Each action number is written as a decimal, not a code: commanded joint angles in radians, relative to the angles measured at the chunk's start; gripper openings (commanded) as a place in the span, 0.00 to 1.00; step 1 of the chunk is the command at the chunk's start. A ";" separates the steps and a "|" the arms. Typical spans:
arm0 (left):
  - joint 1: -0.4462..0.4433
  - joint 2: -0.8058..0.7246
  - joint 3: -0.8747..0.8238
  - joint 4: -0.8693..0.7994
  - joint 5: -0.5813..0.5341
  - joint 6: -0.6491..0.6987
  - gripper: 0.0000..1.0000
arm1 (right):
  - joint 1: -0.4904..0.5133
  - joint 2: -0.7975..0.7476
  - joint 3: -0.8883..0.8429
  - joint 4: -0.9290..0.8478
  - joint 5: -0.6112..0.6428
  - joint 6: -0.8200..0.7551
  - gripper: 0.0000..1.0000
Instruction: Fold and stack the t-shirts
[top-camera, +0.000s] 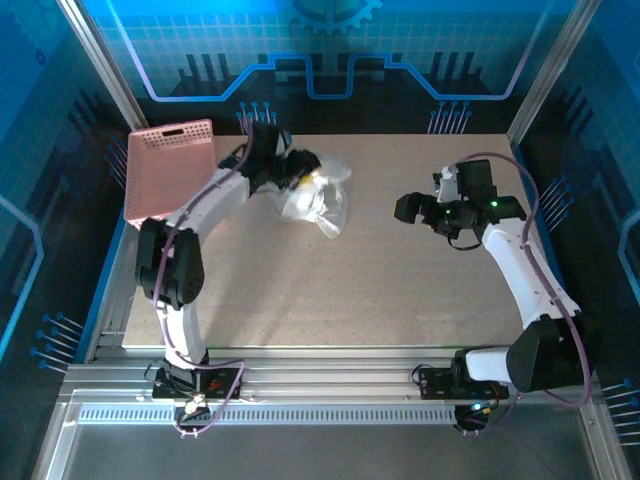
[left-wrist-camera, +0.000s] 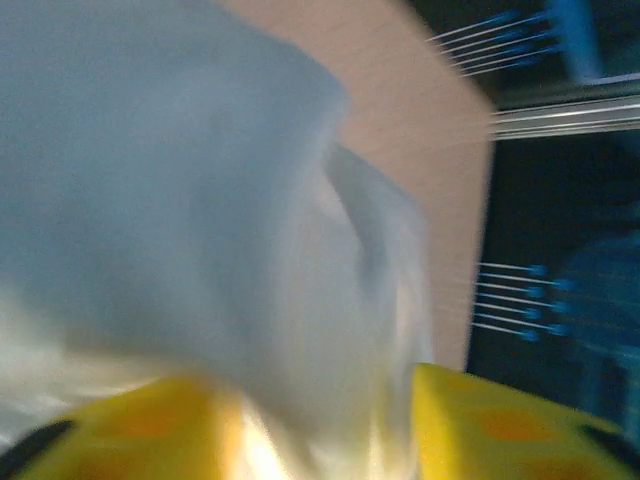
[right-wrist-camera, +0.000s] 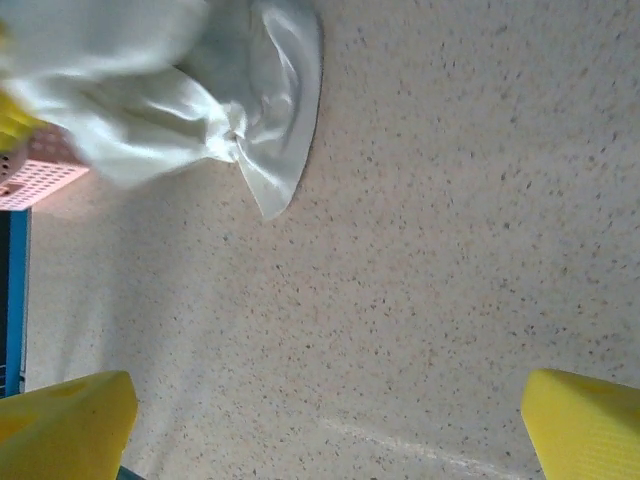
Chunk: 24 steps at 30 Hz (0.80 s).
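A white t-shirt (top-camera: 318, 200) hangs bunched from my left gripper over the table (top-camera: 380, 290) at the back left. My left gripper (top-camera: 300, 170) is right at the t-shirt's top. In the blurred left wrist view its yellow fingers (left-wrist-camera: 500, 430) stand apart, and the t-shirt (left-wrist-camera: 180, 200) hangs between them across my left gripper (left-wrist-camera: 315, 430). My right gripper (top-camera: 408, 208) hovers over bare table to the right of the t-shirt, well apart from it. In its wrist view my right gripper (right-wrist-camera: 330, 420) is open wide with nothing between the fingers, and the t-shirt (right-wrist-camera: 200, 90) is at the top left.
A pink lattice basket (top-camera: 170, 165) stands at the table's back left corner, just left of the left arm, and its edge (right-wrist-camera: 40, 175) shows in the right wrist view. Frame posts rise at both back corners.
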<state>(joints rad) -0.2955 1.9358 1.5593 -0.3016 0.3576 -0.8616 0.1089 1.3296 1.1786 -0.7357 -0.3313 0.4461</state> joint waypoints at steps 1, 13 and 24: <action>0.043 -0.044 -0.086 0.104 -0.044 -0.048 0.90 | 0.076 0.024 0.001 0.011 0.000 0.014 1.00; 0.179 -0.291 -0.139 -0.224 -0.087 0.134 0.99 | 0.360 0.276 0.063 0.076 0.029 0.053 0.94; 0.199 -0.422 -0.545 0.047 0.014 0.115 0.99 | 0.382 0.603 0.239 0.202 0.054 0.182 0.71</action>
<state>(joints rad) -0.1108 1.5364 1.0321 -0.3676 0.3122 -0.7570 0.4900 1.8595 1.3479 -0.5789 -0.2874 0.5831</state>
